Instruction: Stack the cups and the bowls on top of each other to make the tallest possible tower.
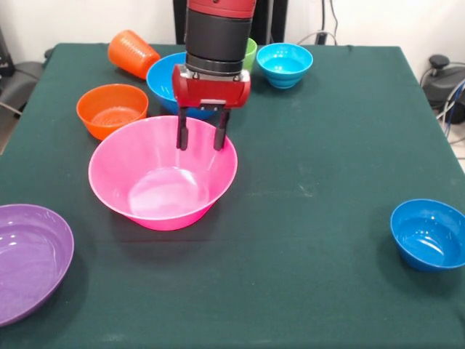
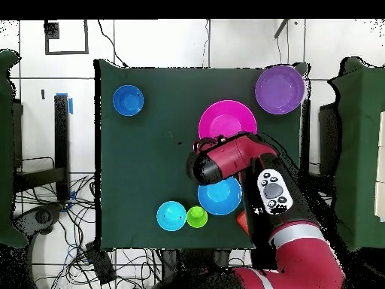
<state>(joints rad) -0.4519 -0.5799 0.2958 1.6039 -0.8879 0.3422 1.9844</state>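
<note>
The gripper (image 1: pixel 201 137) is positioned over the far rim of the pink bowl (image 1: pixel 161 178), at about 1 to 2 o'clock on that bowl in the front view. Its two black fingers (image 1: pixel 182 134) are held apart, with nothing between them; the tips hang at rim level, apparently just inside the rim. Whether they touch the bowl cannot be told.

No tower is built yet. All items are seen separately on the table (image 1: pixel 312 153), none inside another:

- The orange bowl (image 1: pixel 112 110) lies at 10 o'clock from the pink bowl, just beside it.
- The orange cup (image 1: pixel 132 53) lies on its side at 11 o'clock, near the far edge.
- The medium blue bowl (image 1: pixel 163 78) is located directly behind the gripper, with the lime green cup (image 1: pixel 250 52) partly hidden behind the arm.
- The cyan bowl (image 1: pixel 285 64) is located at 1 o'clock.
- The dark blue bowl (image 1: pixel 429 233) is located at 4 o'clock, well apart.
- The purple bowl (image 1: pixel 30 258) is located at 8 o'clock, at the near edge.

The step in hand is judged to be an opening one: the pink bowl is being addressed, either for a rim grasp or as the tower's base.

For a rim grasp, one finger is to be lowered inside the wall and one outside, then the fingers closed. The wall is thin, glossy and flared, so slippage or tilting of the bowl is to be expected if the grasp is shallow.
</note>
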